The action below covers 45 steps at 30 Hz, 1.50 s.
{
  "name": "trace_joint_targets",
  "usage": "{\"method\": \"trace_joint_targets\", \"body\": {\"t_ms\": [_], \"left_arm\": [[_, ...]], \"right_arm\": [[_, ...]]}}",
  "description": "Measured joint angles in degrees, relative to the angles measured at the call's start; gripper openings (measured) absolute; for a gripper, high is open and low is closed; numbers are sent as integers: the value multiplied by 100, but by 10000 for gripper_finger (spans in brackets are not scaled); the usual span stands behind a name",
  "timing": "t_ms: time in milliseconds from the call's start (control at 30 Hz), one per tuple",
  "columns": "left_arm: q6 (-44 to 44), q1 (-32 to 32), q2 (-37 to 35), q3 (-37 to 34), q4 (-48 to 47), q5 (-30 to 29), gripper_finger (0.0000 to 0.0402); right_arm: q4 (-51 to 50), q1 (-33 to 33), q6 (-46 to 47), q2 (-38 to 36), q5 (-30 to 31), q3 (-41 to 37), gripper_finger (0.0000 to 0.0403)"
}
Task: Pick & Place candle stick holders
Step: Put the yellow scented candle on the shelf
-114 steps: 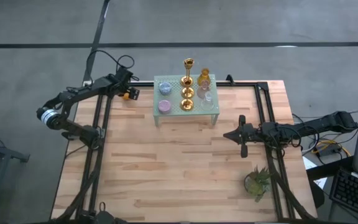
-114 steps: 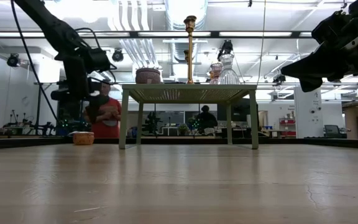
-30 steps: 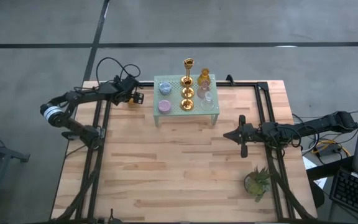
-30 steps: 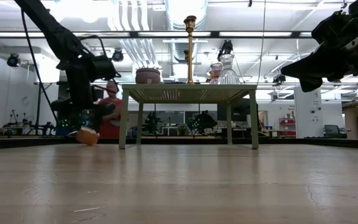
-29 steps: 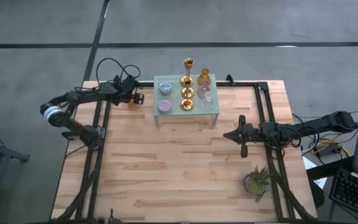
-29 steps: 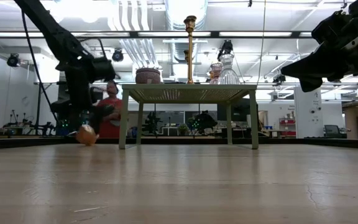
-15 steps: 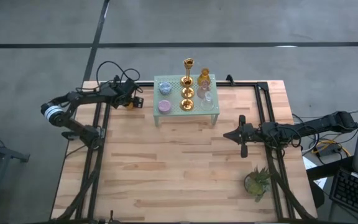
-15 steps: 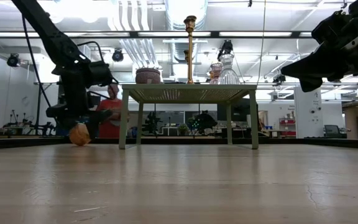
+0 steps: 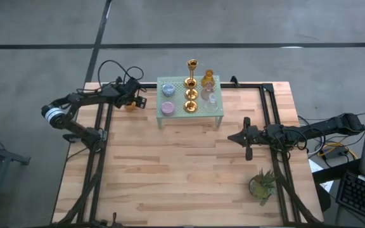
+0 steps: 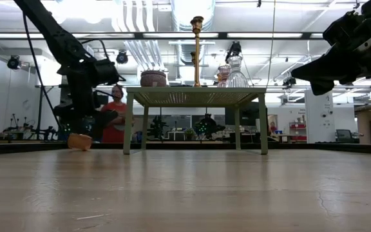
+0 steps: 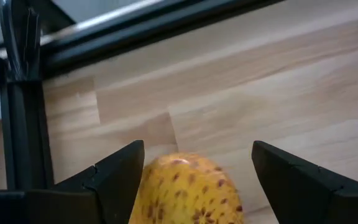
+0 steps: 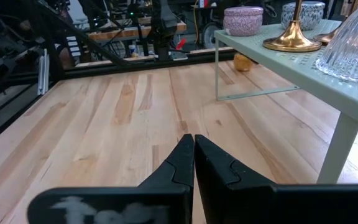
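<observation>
A: Where do we find the orange cup [image 9: 130, 106]?

B: We see it on the bench [image 9: 189, 177], near the far left corner, just beside the left end of the pale green mesh rack [image 9: 177, 110]. In the low view it rests on the wood at the foot of the left arm. In the left wrist view its speckled orange side sits between the two dark fingers [image 11: 114, 177].

A: And the left gripper [image 9: 132, 101]?

B: We see its fingers spread wide, one on each side of the cup with a gap only to the right one; it grips nothing.

A: What stands on the rack?

B: We count three gold holders, a blue cup [image 9: 168, 90], a purple cup [image 9: 168, 108], an amber cup [image 9: 208, 80], a pink cup and a clear cup [image 9: 211, 101].

A: The right arm?

B: The right gripper [image 9: 246, 138] hangs over the bench's right half, well apart from the rack, its fingers pressed together on nothing. A small green potted plant [image 9: 262, 184] stands nearer the front right. In the low view we see a person in red [image 10: 113, 115] beyond the bench.
</observation>
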Motion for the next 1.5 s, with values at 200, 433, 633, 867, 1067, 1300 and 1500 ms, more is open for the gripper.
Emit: {"method": "trace_joint_targets", "body": {"t_ms": [200,433,633,867,1067,1300,1500], "left_arm": [[-15,0,-7,30,-169,-69,300],[-109,0,-7,26,-659,-595,300],[-315,-11,-11,24,-935,-550,300],[-404,-15,-22,21,-1219,-500,300],[-542,-11,-33,-27,-1429,283,300],[-545,-18,-26,-46,-1403,978,300],[-419,-44,-37,-14,-1283,1003,300]], "right_arm": [[0,-1,0,0,0,1,9],[0,-1,0,0,0,1,9],[0,-1,0,0,0,1,8],[0,1,0,0,0,0,9],[0,-1,0,0,0,2,9],[0,-1,0,0,-1,2,9],[0,-1,0,0,0,2,9]]}}
